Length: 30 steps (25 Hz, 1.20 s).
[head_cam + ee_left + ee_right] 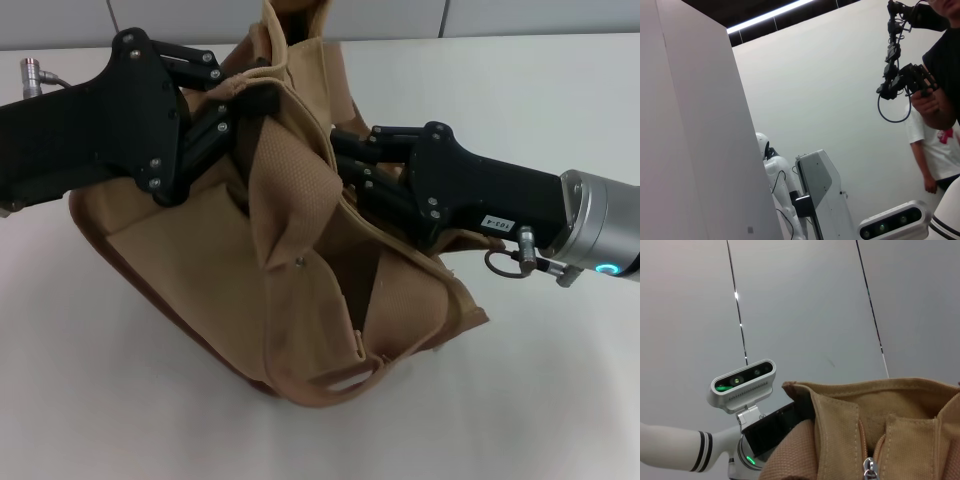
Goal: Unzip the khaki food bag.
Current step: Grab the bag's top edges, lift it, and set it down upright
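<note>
The white counter (560, 100) carries the boxy tan canvas food bag (200, 270), crumpled and tipped, its brown-trimmed base toward the left. The black left end effector (245, 105) pinches its rim; whether the black right end effector (345, 160) grips is unclear. A silver zipper pull (869, 471) hangs at the seam.

The left gripper (243, 104) reaches in from the left, its fingers (262, 101) pinched together on a fold of fabric. The right gripper (345, 160) comes in from the right, low and level, fingers pointing left.
</note>
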Motion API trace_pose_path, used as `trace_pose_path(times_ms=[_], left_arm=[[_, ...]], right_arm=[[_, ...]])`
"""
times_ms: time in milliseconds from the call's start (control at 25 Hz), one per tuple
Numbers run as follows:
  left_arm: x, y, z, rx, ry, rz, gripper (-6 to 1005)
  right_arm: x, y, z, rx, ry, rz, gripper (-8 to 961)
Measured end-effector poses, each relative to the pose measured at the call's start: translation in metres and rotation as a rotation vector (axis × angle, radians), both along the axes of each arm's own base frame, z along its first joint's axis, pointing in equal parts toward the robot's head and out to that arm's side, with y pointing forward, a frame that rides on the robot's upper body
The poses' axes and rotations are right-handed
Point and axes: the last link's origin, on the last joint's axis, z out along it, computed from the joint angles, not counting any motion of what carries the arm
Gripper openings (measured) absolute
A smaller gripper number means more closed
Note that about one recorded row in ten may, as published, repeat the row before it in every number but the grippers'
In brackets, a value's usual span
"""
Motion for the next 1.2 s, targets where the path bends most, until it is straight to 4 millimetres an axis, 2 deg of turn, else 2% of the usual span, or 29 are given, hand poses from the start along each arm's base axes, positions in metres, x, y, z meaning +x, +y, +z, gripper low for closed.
trace_pose_path(times_ms=[280,1200], left_arm=[[0.0028,-0.0008,-0.0028,-0.011,-0.003,-0.011,46],[0.0008,-0.0030,-0.0030,-0.012,-0.009,-0.004,45]], right_arm=[[-0.0036,0.0017,-0.0007,-0.004,-0.002,0.013,204],[-0.0021,-0.0033,-0.0010,-0.019,0.003,0.022,57]])
